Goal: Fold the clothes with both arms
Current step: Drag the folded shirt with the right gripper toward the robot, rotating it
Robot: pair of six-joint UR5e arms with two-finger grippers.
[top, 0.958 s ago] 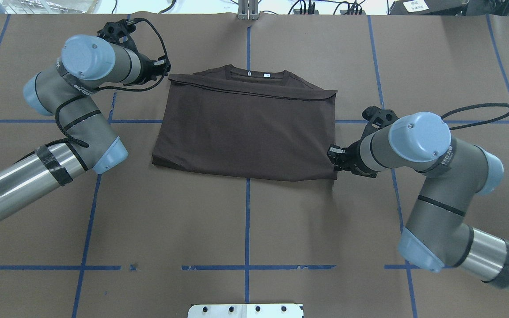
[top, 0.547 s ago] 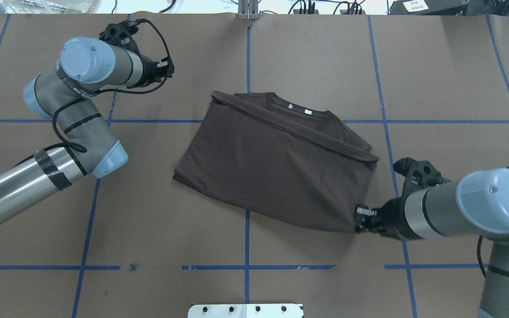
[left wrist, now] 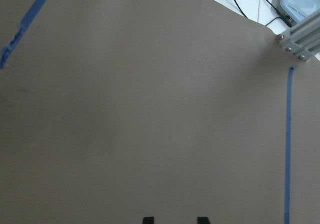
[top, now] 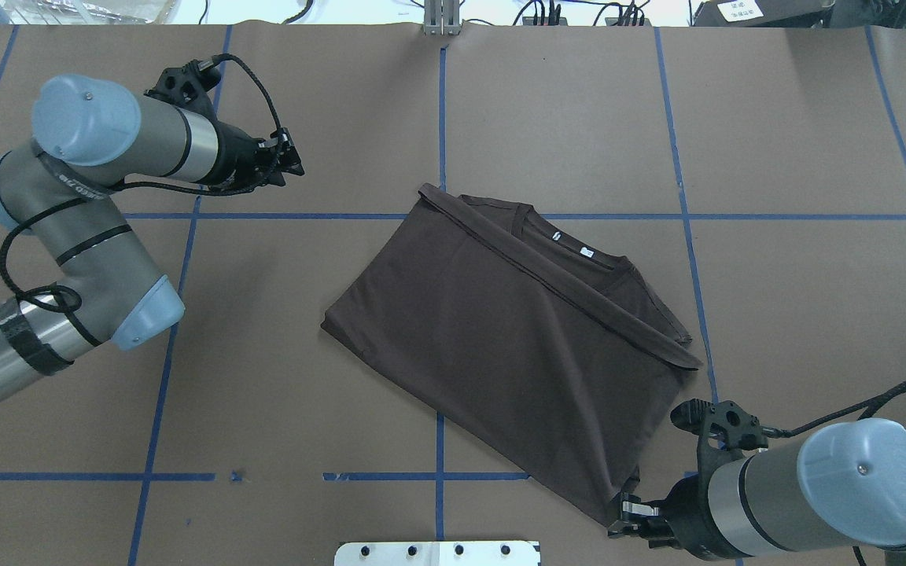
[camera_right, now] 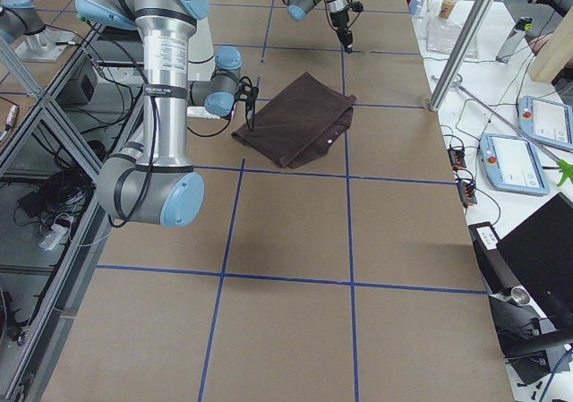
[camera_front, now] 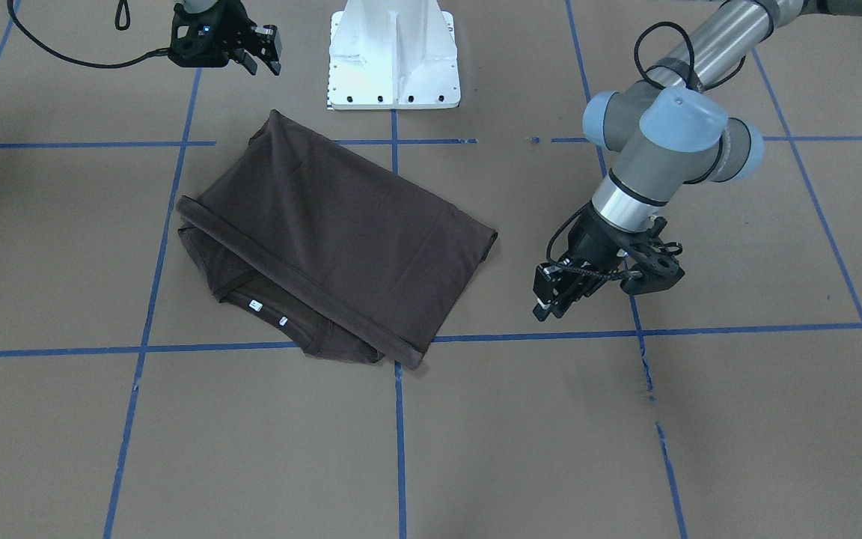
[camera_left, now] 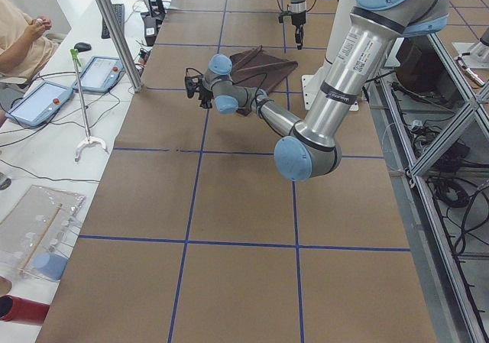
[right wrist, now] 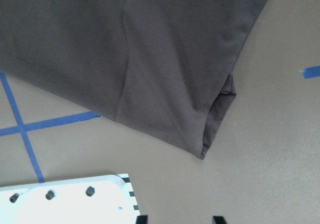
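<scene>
1. Just ahead of the right pincer (right wrist: 180, 218), which stands spread and empty, the T-shirt (top: 516, 346) lies folded but skewed on the counter (top: 225, 393), its near corner (right wrist: 202, 153) clear of the grasp. A closing bite from here likely catches only air or just the top layer, and the fold peels apart.
2. Beside that pincer sits the white base plate (right wrist: 70, 199). A low approach may scrape it or pin the hem against it.
3. Well apart from the left pincer (left wrist: 175, 219), also spread with only bare counter beneath it, lies the shirt's collar (top: 571, 245). A long reach may arrive late, so one arm drags alone and the cloth twists.
4. Ahead of the right pincer a loose opening (right wrist: 223, 99) gapes beside the corner. Pushing into it could bunch the layers.
</scene>
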